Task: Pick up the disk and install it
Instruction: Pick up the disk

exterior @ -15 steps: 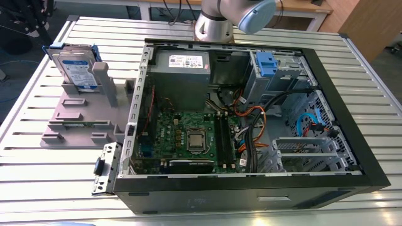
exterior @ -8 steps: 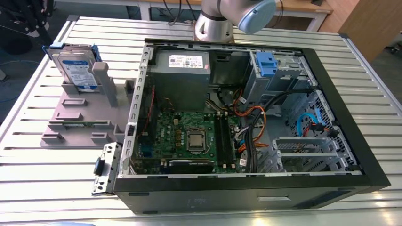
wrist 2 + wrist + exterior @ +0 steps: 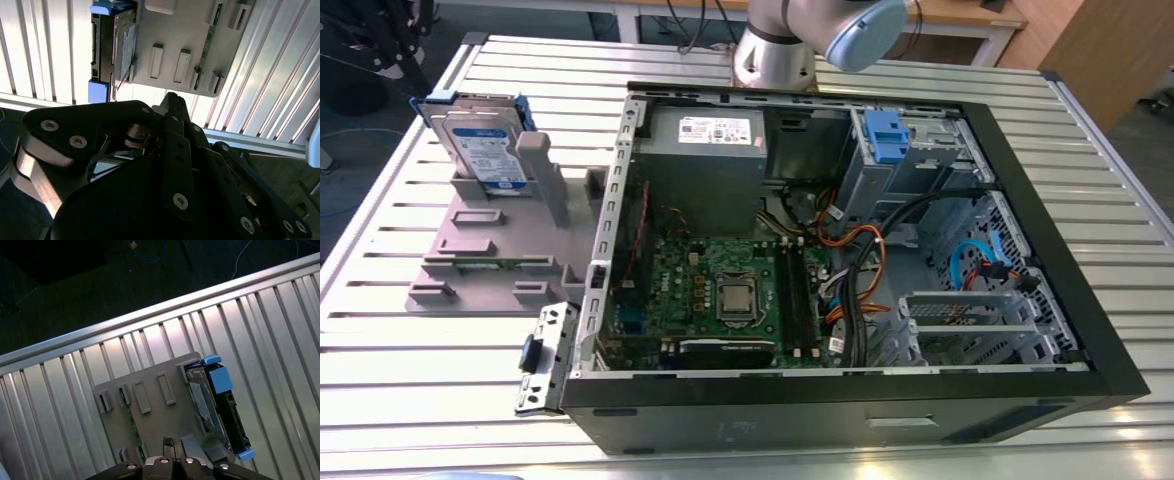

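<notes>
Standing upright in holder [image 3: 491, 238], disk [image 3: 482, 146] near table [image 3: 400, 335] edge.

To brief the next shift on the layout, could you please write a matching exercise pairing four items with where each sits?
Things: 1 the disk; 2 the grey stand; 3 the motherboard; 4 the blue clip.
Places: A flat at the bottom of the open case; B upright, slotted in the grey stand; C on the slatted table, at the exterior view's left of the case; D in the case's metal drive bay.
Pairs: 1-B; 2-C; 3-A; 4-D.
</notes>
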### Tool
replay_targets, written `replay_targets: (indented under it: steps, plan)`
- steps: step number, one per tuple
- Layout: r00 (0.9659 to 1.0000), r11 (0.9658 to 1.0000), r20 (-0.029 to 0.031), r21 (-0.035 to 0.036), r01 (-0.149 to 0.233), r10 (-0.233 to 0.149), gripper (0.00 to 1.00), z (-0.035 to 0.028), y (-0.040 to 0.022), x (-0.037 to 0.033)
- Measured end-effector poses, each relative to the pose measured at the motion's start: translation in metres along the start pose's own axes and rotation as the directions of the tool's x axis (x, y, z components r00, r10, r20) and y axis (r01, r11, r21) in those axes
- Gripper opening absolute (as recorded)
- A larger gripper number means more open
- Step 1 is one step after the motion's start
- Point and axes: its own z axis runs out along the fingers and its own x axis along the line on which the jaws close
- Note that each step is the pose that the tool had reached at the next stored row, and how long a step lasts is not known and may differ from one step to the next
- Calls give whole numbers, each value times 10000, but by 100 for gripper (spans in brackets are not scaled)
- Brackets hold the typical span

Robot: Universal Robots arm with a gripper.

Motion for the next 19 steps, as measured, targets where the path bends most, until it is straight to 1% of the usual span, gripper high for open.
replay_targets:
  steps: [19]
  plan:
    - [9999, 9999, -5, -4, 132, -132, 11, 0, 0, 0]
